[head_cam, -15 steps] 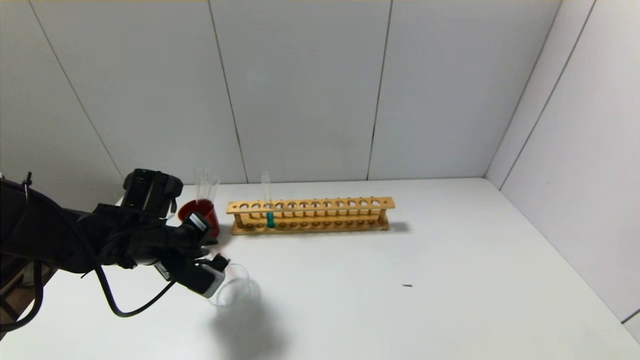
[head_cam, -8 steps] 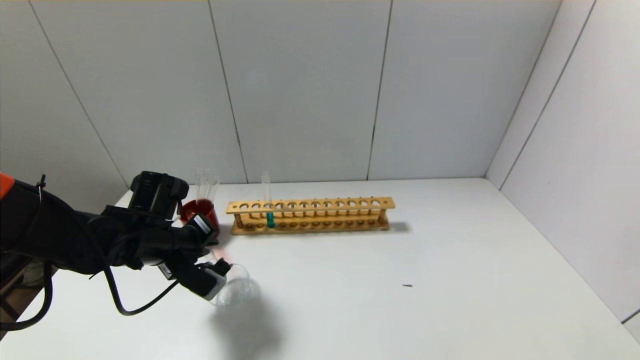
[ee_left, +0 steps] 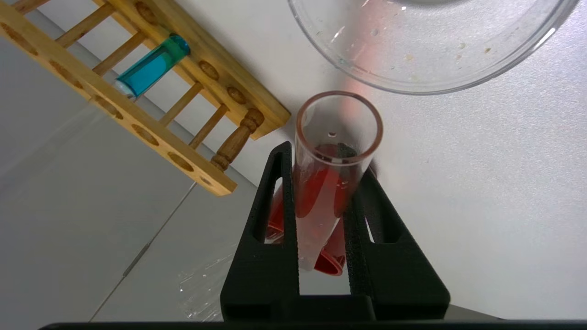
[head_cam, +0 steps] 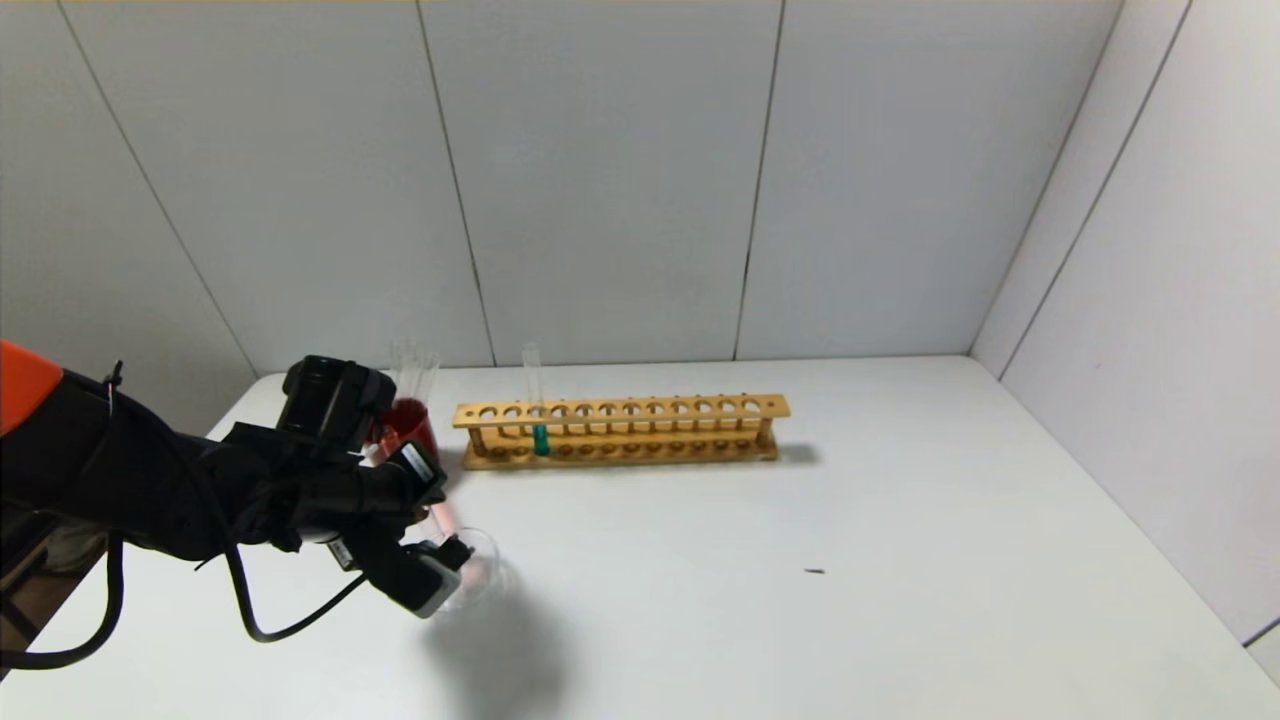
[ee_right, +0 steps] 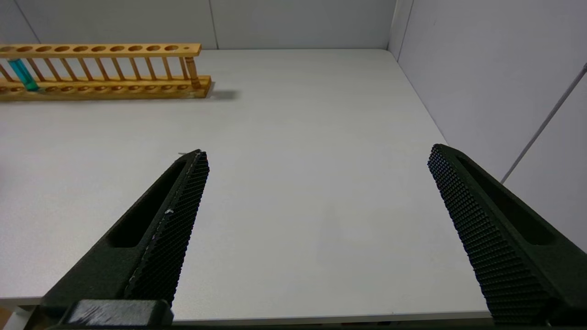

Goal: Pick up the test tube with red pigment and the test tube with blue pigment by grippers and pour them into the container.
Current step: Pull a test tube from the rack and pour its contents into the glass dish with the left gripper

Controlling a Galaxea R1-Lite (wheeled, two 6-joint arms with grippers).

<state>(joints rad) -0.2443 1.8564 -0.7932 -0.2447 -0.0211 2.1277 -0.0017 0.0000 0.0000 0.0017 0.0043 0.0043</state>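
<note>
A: How are the left gripper's [ee_left: 321, 183] fingers [ee_left: 275, 201] set?

B: They are closed narrowly on the red tube [ee_left: 328, 174], which is clamped between the two pads. The tube is tilted, its open mouth just short of the dish [ee_left: 426, 68] rim, and the red liquid is pooled along its lower wall inside the grip.

A: Where is that seen on the table [head_cam: 800, 560]?

B: In the head view the left gripper [head_cam: 440, 535] is held at about 8 o'clock, with the red tube [head_cam: 443, 515] slanted down toward the dish [head_cam: 478, 575]. A red cup [head_cam: 410, 428] with clear tubes stands just behind it.

A: And the blue tube?

B: The blue tube [head_cam: 538, 415] is stood upright in the rack [head_cam: 620, 430], in a hole near its left end, at about 9 o'clock. It is untouched.

A: The right gripper [ee_right: 316, 183]?

B: Its fingers [ee_right: 179, 201] are spread wide, nothing is held, and only bare table is seen beneath them, with the rack [ee_right: 105, 68] well apart at 10 o'clock.
</note>
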